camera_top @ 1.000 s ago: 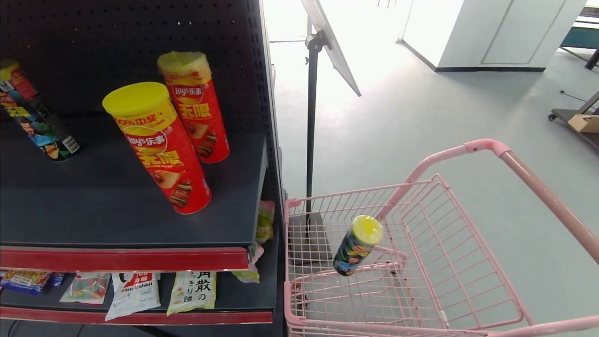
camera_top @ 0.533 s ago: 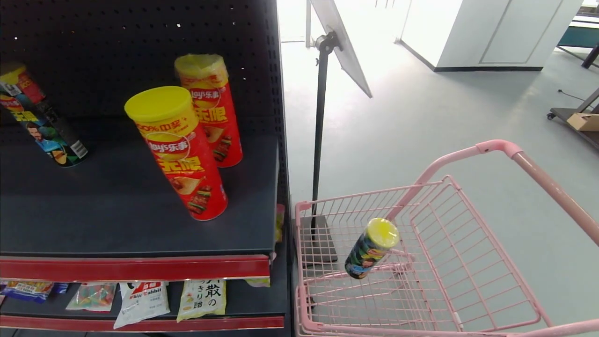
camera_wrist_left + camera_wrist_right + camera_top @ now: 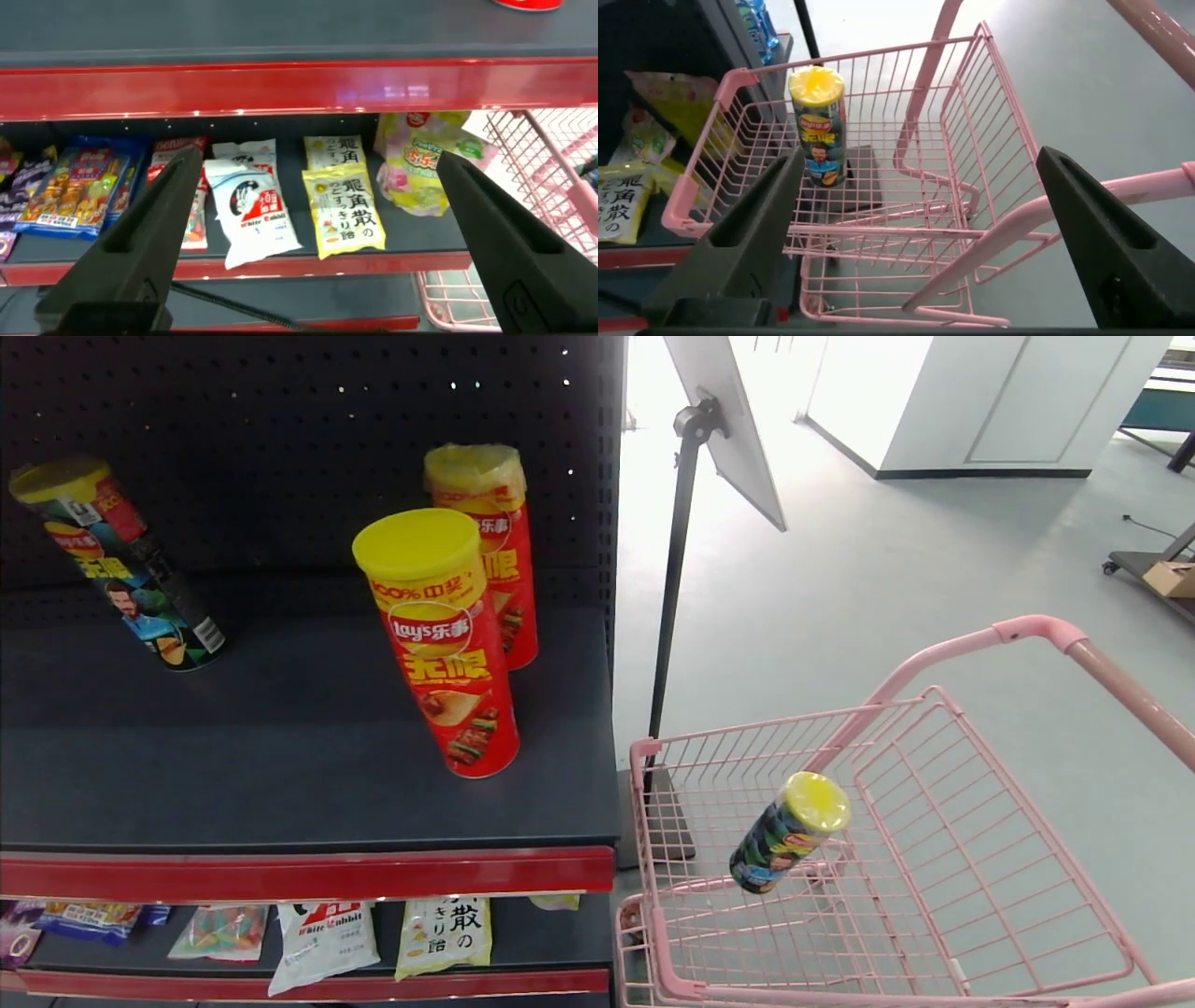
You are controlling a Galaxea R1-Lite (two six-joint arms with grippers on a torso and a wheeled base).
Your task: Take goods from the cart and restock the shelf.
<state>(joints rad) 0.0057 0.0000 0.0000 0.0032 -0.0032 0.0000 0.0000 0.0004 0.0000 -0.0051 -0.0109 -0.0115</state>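
The head view has slid sideways: the camera moved, not the goods. One can (image 3: pixel 790 833) waits in the cart (image 3: pixel 936 641); left pincer (image 3: pixel 318 157) and right pincer (image 3: pixel 920 154) are spread, empty.

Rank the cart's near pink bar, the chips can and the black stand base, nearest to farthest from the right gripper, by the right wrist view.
1. near pink bar of the cart: crosses just below the right gripper.
2. chips can: in the basket's far corner, on the shelf side.
3. black stand base: on the floor past the can.
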